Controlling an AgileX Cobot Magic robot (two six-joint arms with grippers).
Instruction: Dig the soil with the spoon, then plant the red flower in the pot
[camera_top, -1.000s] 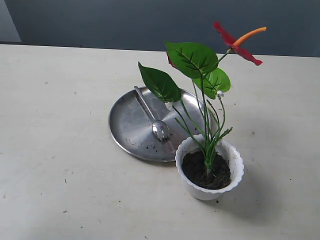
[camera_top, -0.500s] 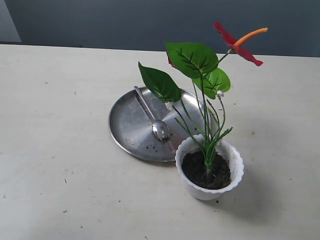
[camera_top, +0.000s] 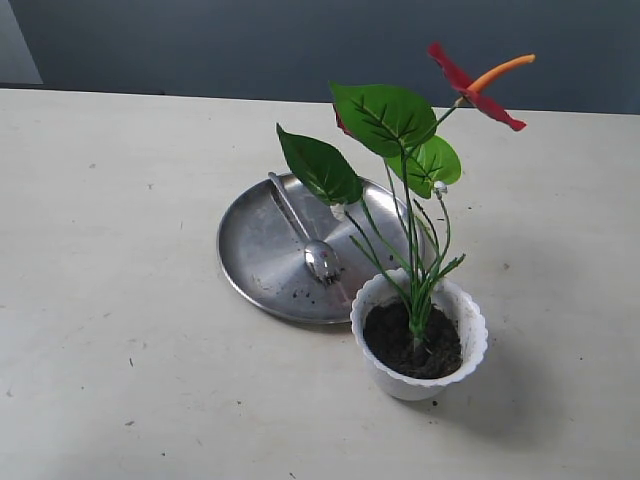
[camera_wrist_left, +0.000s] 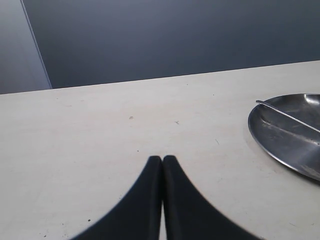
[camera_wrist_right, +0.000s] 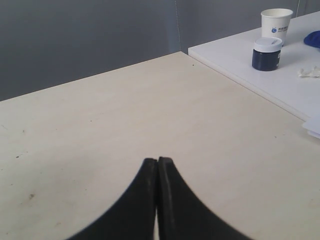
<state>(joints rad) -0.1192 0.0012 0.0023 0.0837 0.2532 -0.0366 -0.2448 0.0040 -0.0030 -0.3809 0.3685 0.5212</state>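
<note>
The red flower (camera_top: 475, 85) stands upright with its green stems stuck in the dark soil (camera_top: 412, 340) that fills the white scalloped pot (camera_top: 405, 382). Just behind the pot, the silver spoon (camera_top: 320, 258) lies on the round steel plate (camera_top: 250, 250), its handle pointing away. Neither gripper shows in the exterior view. My left gripper (camera_wrist_left: 162, 159) is shut and empty over bare table, with the plate (camera_wrist_left: 290, 145) and the spoon's thin handle (camera_wrist_left: 285, 114) off to one side. My right gripper (camera_wrist_right: 158, 161) is shut and empty over bare table too.
A few soil crumbs dot the plate near the spoon's bowl. In the right wrist view a second white table carries a paper cup (camera_wrist_right: 276, 21), a dark blue jar (camera_wrist_right: 267, 54) and a crumpled tissue (camera_wrist_right: 309, 72).
</note>
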